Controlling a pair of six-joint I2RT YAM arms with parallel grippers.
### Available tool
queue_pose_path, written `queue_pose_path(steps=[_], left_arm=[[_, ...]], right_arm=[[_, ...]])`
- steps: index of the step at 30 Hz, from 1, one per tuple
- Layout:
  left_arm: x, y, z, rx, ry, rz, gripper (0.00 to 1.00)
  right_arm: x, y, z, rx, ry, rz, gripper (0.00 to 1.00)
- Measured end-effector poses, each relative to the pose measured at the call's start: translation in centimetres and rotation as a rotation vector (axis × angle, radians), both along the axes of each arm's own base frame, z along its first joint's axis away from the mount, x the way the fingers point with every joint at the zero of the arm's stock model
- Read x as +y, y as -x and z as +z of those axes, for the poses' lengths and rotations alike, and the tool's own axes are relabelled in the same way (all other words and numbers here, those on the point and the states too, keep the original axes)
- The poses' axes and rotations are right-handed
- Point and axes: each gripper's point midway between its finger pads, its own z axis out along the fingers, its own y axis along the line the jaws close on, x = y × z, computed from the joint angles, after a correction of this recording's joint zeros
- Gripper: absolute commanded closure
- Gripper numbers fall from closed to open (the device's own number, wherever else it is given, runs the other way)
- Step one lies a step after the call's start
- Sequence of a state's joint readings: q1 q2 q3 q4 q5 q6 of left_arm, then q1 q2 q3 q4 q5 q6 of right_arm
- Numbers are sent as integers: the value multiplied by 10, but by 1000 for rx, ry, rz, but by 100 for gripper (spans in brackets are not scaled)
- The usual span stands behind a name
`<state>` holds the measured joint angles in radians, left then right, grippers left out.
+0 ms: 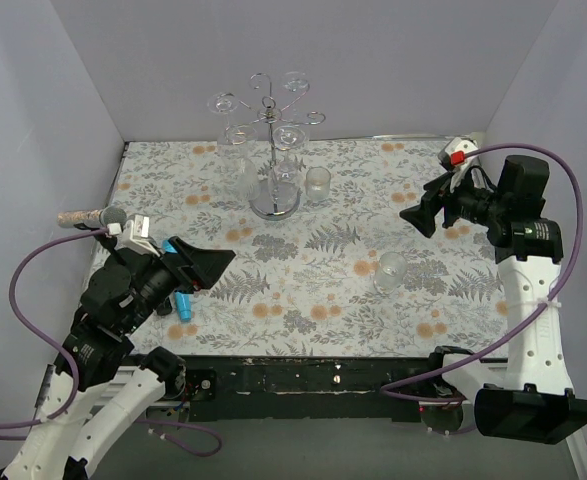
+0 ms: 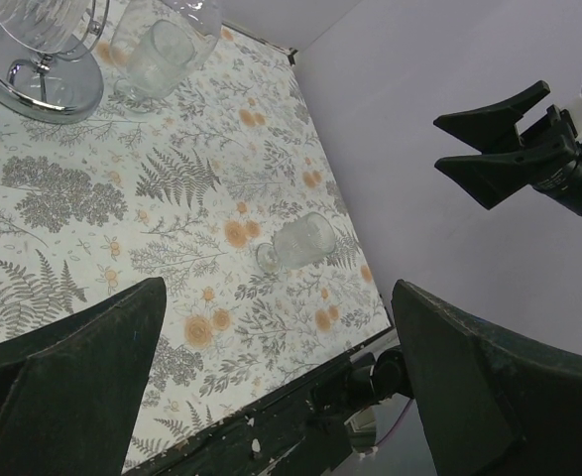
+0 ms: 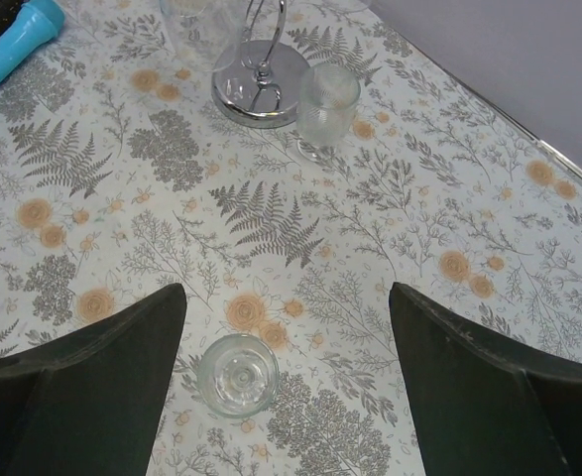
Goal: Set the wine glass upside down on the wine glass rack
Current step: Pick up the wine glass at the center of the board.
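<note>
A clear wine glass (image 1: pixel 391 270) stands upright on the floral tablecloth right of centre, also seen from above (image 3: pixel 238 374) and from the left arm's side (image 2: pixel 298 241). A second wine glass (image 1: pixel 318 183) (image 3: pixel 327 104) (image 2: pixel 158 55) stands beside the round base of the silver wine glass rack (image 1: pixel 276 203) (image 3: pixel 261 84) (image 2: pixel 33 79) at the back middle, where other glasses hang upside down. My right gripper (image 1: pixel 423 210) (image 3: pixel 286 293) (image 2: pixel 479 149) hovers open and empty, above and to the right of the nearer glass. My left gripper (image 1: pixel 213 268) (image 2: pixel 279 288) is open and empty at the left.
A light blue cylinder (image 1: pixel 183 300) (image 3: pixel 13 45) lies on the cloth under the left arm. A cork-tipped grey object (image 1: pixel 88 215) sits at the left edge. Grey walls enclose the table on three sides, and the black front edge (image 2: pixel 271 426) runs along the near side.
</note>
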<state>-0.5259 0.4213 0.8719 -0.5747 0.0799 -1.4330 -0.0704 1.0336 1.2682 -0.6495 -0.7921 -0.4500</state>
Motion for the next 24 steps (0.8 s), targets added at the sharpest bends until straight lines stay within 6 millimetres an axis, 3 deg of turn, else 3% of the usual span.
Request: queue_pose_path(steps=[24], left_arm=[[-12,-18,-32,71,-87,-20,2]], right_arm=[[-8,-8,-30,94,37,25,9]])
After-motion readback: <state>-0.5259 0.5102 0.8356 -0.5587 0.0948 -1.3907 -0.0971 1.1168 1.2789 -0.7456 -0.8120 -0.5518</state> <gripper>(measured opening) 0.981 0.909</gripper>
